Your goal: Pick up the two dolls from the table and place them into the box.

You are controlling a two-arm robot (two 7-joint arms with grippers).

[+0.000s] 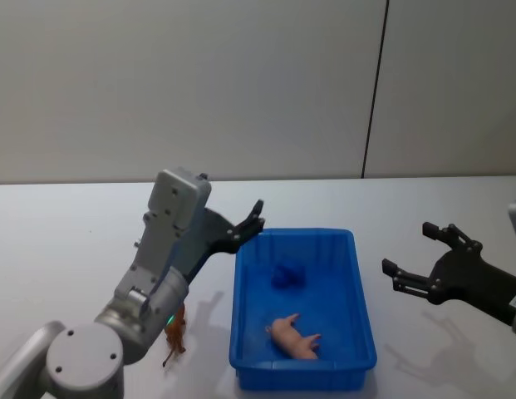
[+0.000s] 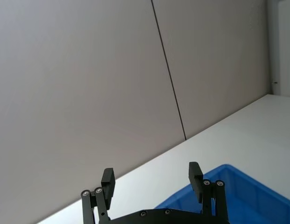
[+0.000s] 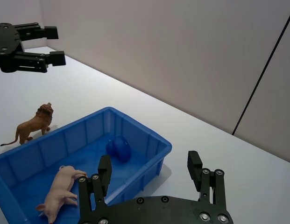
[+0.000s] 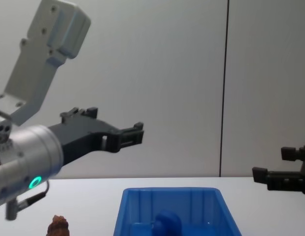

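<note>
Head view. Your blue box [image 1: 363,299] sits lower centre on the white table [image 1: 75,233]. Inside it are a blue doll [image 1: 287,277] toward the far end and a pink pig [image 1: 295,339] on its side near the front wall, the two apart. A brown lion [image 1: 174,334] stands on the table just beside the box's left wall, lower left of the frame, partly behind your left arm.

Left gripper [image 1: 256,218]: raised in the air over the box's far left corner, centre-left of the frame. Fingers spread wide, nothing between them. The left wrist view confirms the gap, with mostly white table and a corner of the box behind it.

Right gripper [image 1: 407,248]: right side of the frame, above the table, apart from the box's right wall. Fingers wide, nothing held.
</note>
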